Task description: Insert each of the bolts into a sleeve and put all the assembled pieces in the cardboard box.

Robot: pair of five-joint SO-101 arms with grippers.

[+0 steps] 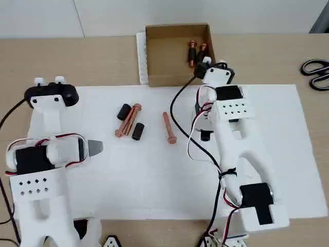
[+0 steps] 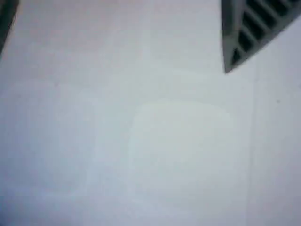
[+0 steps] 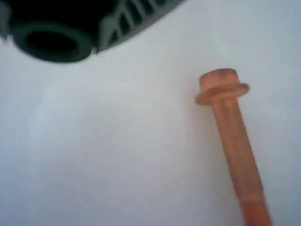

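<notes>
the right claw [image 3: 66, 28] pinched a black sleeve [image 3: 52, 44]; the bolt [image 3: 233, 141] beside it could roll away if bumped.

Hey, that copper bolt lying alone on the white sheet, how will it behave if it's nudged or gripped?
The bolt looks like solid metal, so probably stiff. Its round shank lies flat on the smooth white sheet, so a sideways nudge would likely roll it, curving around the wider flanged head.
</notes>
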